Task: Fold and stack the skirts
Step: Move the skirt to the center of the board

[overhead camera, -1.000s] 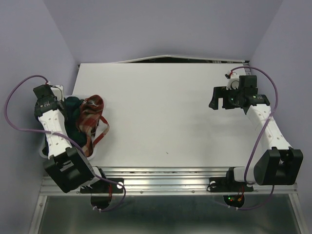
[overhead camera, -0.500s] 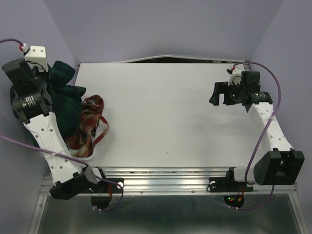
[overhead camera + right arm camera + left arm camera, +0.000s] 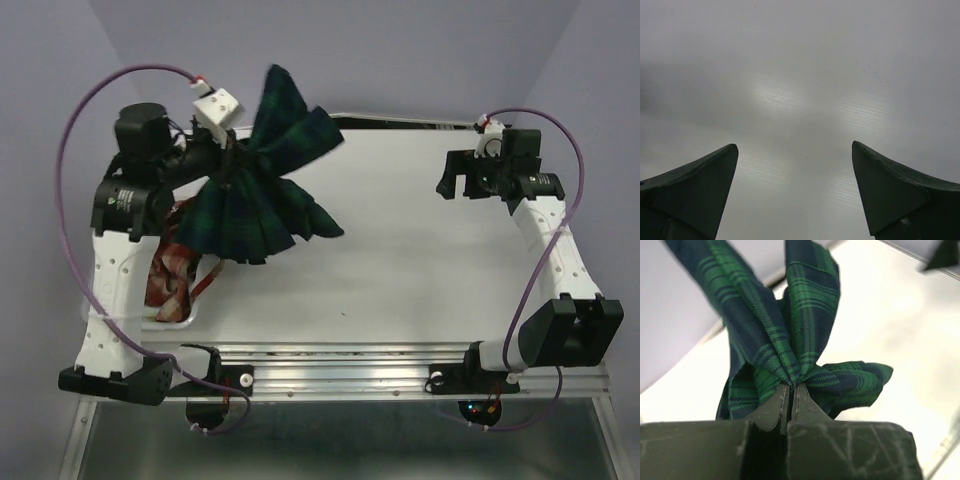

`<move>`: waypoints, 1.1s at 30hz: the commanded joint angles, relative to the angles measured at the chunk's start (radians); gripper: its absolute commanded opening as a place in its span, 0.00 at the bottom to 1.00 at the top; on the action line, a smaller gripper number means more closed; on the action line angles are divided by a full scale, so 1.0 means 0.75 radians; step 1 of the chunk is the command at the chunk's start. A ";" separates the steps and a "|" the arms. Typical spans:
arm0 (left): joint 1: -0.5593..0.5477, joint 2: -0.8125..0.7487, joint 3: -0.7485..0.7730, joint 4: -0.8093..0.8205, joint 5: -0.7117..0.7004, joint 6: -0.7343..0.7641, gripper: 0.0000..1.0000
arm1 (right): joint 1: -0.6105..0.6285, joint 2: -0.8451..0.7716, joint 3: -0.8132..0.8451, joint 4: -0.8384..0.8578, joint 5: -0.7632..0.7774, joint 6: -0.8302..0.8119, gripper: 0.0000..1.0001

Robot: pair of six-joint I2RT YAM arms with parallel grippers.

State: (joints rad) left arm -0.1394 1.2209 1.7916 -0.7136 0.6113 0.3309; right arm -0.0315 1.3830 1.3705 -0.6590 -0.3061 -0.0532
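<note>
Left gripper [image 3: 232, 160] is clamped hard on a bunched fold of the small dark green-navy plaid cloth skirt [image 3: 255, 205]; in the wrist view the jaws sit nearly together with only fabric between them. The skirt is off the surface, hanging over the far-left part of the white desk [image 3: 400, 260]. One lobe flares up toward the back wall and the rest fans down and right. Can't tell whether the lowest hem touches the desk. Right gripper [image 3: 452, 183] is spread wide with nothing in it, over bare desk at the far right, well apart from the cloth. The small red-and-cream plaid cloth skirt [image 3: 168, 272] lies crumpled at the left edge under the left arm. No third skirt in view. Handling, my read: light, limp woven cloth with pleats and zero stiffness, so it drapes wherever gravity takes it. The grip is mid-panel, so it hangs as a wad and won't lay flat from there. Better hold is probably the waistband, one corner per gripper, so it can be spread before folding. A thin fold pinch could slip out if swung fast.
</note>
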 commanded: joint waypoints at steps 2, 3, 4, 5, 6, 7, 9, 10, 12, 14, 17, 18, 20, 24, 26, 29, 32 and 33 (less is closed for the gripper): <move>-0.274 0.102 -0.159 0.154 0.091 0.072 0.00 | -0.121 0.029 0.030 -0.050 -0.052 -0.050 1.00; -0.408 0.123 -0.192 0.166 -0.020 0.117 0.00 | -0.166 0.031 0.012 -0.058 -0.074 -0.058 1.00; -0.474 0.165 -0.253 0.200 -0.076 0.123 0.00 | -0.189 0.044 0.003 -0.080 -0.133 -0.066 1.00; -0.523 0.188 -0.286 0.229 -0.121 0.121 0.00 | -0.211 0.050 -0.007 -0.093 -0.162 -0.080 1.00; -0.589 0.233 -0.351 0.300 -0.146 0.113 0.00 | -0.246 0.056 -0.025 -0.109 -0.209 -0.084 1.00; -0.612 0.254 -0.382 0.350 -0.146 0.097 0.00 | -0.259 0.058 -0.035 -0.115 -0.228 -0.091 1.00; -0.661 0.303 -0.439 0.444 -0.177 0.044 0.00 | -0.277 0.056 -0.058 -0.126 -0.246 -0.107 1.00; -0.677 0.378 -0.456 0.470 -0.177 0.056 0.00 | -0.277 0.054 -0.076 -0.134 -0.252 -0.115 1.00; -0.708 0.462 -0.452 0.469 -0.181 0.101 0.00 | -0.277 0.050 -0.091 -0.140 -0.265 -0.138 1.00; -0.718 0.558 -0.460 0.471 -0.163 0.172 0.00 | -0.277 0.052 -0.111 -0.146 -0.287 -0.158 1.00; -0.718 0.673 -0.470 0.465 -0.195 0.335 0.00 | -0.277 0.060 -0.132 -0.152 -0.336 -0.197 1.00; -0.718 0.701 -0.468 0.461 -0.244 0.374 0.00 | -0.277 0.070 -0.134 -0.154 -0.355 -0.205 1.00; -0.712 0.771 -0.440 0.424 -0.269 0.503 0.00 | -0.277 0.079 -0.144 -0.160 -0.434 -0.215 1.00; -0.683 0.784 -0.405 0.467 -0.283 0.553 0.03 | -0.277 0.109 -0.187 -0.116 -0.612 -0.134 1.00; -0.683 0.761 -0.342 0.418 -0.279 0.577 0.10 | -0.263 0.142 -0.205 -0.030 -0.625 -0.065 1.00; -0.683 0.681 -0.264 0.320 -0.255 0.616 0.36 | -0.251 0.244 -0.209 0.069 -0.631 0.001 1.00; -0.696 0.573 -0.221 0.262 -0.255 0.633 0.48 | -0.251 0.387 -0.189 0.136 -0.684 0.067 0.98; -0.704 0.543 -0.223 0.262 -0.265 0.637 0.48 | -0.251 0.422 -0.185 0.154 -0.698 0.120 0.97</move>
State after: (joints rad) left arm -0.6525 1.8015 1.5608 -0.4690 0.4095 0.7586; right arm -0.2237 1.6146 1.2167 -0.6506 -0.7555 -0.0666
